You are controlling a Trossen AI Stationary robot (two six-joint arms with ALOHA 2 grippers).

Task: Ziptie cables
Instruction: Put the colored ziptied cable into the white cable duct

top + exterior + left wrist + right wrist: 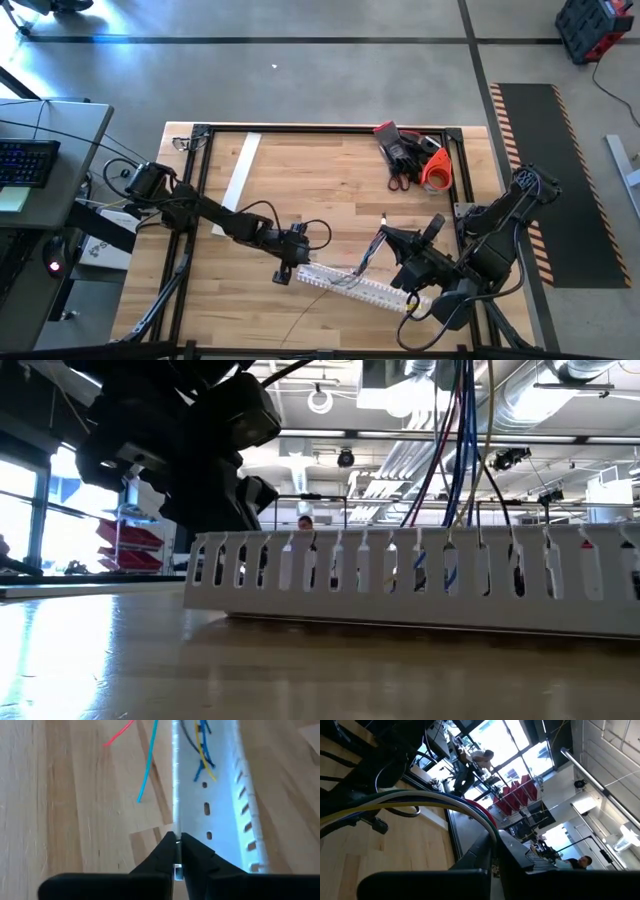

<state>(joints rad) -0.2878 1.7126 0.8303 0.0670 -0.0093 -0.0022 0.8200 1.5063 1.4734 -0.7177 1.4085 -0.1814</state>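
High view: left end effector (287, 270) at the near-centre of the bench (330, 180), on the left end of a slotted white channel (360, 288) lying slantwise, long axis running from left end effector toward right end effector (395, 252). Left wrist view: fingertips (170, 842) clenched on the channel's side wall at its end, slots and loose blue and yellow wire ends visible inside. Cables (372, 248) rising as a bunch out of the channel's middle-right stretch, straight up toward the right end effector; low view: blue, red and pale strands (455, 430) climbing vertically from behind the slotted wall. Right wrist view: bundled cables (420, 800) arching just past the fingers, apparently grasped, jaws closed to a thin gap around them.

Judged: right arm nearer the bunch and already on it; left arm steadying the channel. Coming move hinging on keeping the bunch gathered above the channel, crosswise to its length, for a tie. Tool heap (412, 155) well apart at the far right corner; white strip (237, 180) toward the far left.
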